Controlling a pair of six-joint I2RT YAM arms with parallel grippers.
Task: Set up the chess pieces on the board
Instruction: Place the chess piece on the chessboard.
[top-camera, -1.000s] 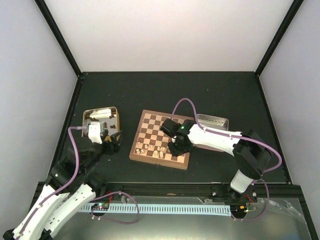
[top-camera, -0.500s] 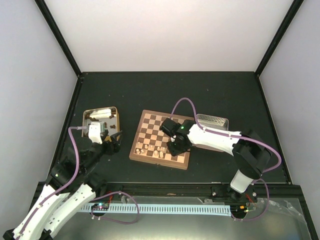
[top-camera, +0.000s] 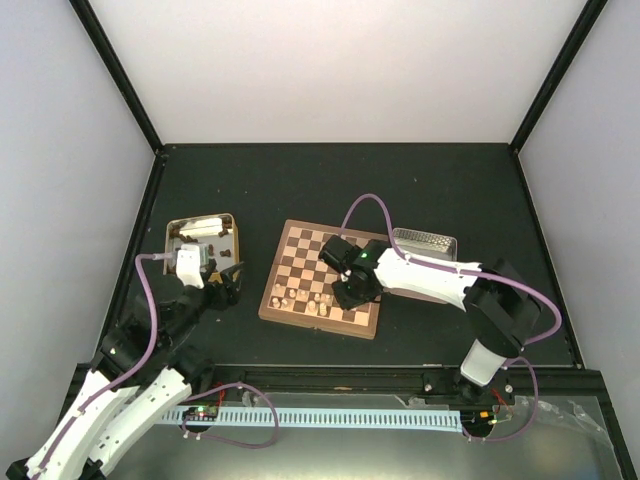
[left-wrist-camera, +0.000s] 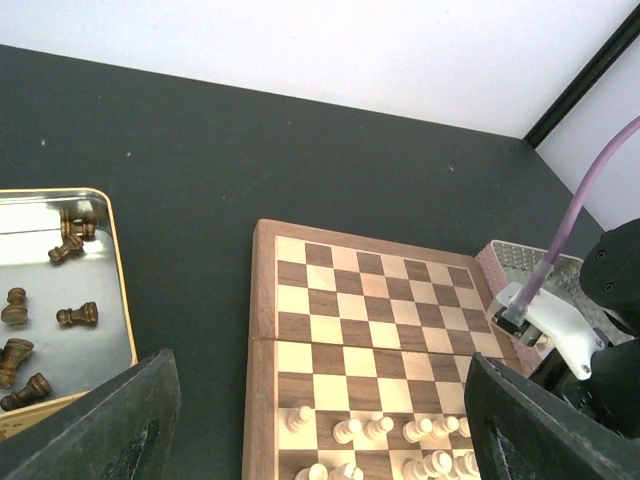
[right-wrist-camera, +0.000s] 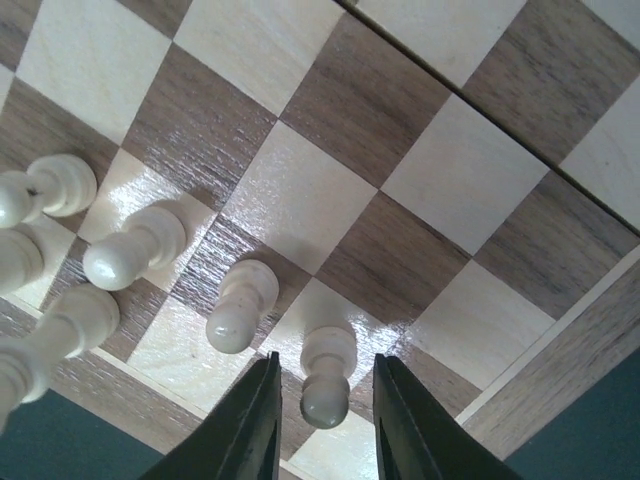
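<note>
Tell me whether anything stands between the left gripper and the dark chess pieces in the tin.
Nothing visible blocks it. The left gripper hangs open near the tin, which has no lid, and the dark chess pieces lie loose inside. Only the tin's low wall lies between them, so reaching in from above looks clear.

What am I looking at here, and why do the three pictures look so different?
A robot's left arm and right arm are bolted at a table's near edge. One picture looks down from above; the other two come from wrist cameras. On it lie a chessboard, a tin of dark pieces and a second tin. Pale pieces stand in the board's nearest rows. The left gripper hangs open, empty, near the first tin. The right gripper's fingers straddle a pale pawn standing on the board without touching it.
</note>
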